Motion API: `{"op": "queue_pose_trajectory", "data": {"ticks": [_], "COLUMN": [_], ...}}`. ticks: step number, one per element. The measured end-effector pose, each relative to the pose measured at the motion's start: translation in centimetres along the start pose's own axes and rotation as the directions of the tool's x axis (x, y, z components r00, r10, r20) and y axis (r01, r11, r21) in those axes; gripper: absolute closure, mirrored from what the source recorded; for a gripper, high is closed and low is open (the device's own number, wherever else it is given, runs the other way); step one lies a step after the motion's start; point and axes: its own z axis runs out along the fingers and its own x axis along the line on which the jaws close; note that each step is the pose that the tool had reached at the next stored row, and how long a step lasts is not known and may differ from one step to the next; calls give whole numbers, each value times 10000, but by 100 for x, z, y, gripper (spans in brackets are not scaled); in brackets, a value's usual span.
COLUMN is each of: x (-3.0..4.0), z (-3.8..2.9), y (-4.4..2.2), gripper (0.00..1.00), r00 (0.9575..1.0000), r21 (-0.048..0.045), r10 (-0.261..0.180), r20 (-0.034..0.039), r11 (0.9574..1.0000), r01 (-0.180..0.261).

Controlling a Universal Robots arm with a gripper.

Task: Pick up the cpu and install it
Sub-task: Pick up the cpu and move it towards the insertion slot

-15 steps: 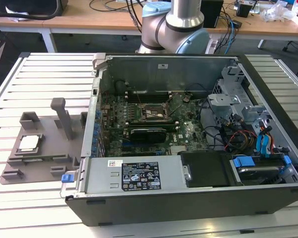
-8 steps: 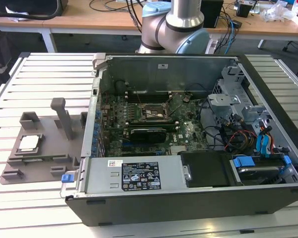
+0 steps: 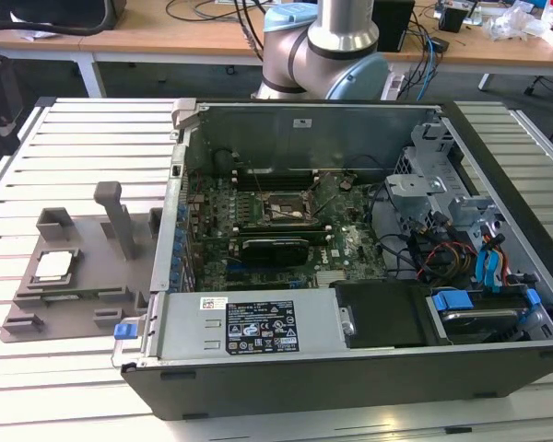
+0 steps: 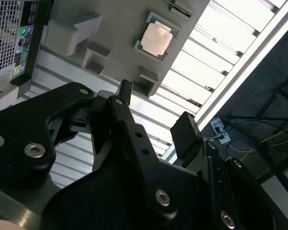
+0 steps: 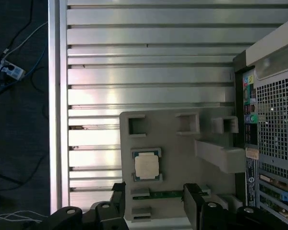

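- I see the small flat square cpu (image 3: 53, 265) with a silvery metal top lying in a recess of the grey plastic tray (image 3: 97, 272) with upright posts.
- The tray stands on the slatted aluminium table (image 3: 92, 147), just beside the open black computer case (image 3: 350, 373), at the exterior view's left.
- In both wrist views the black gripper (image 4: 156, 112) (image 5: 154, 194) hangs above the tray with its fingers spread apart, holding nothing and not touching the cpu.

The cpu (image 5: 147, 166) has a dull silvery metal top; the tray (image 5: 177, 155) is matt grey plastic; the table (image 5: 149, 62) is ribbed, shiny metal.
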Motion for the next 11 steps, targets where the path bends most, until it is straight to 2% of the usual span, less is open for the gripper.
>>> {"op": "queue_pose_trajectory", "data": {"ticks": [11], "x": [3], "z": [99], "y": [-3], "gripper": [40], "r00": [10000], "r21": [1], "r10": [0], "r20": [-1], "r11": [10000], "r01": [0]}}
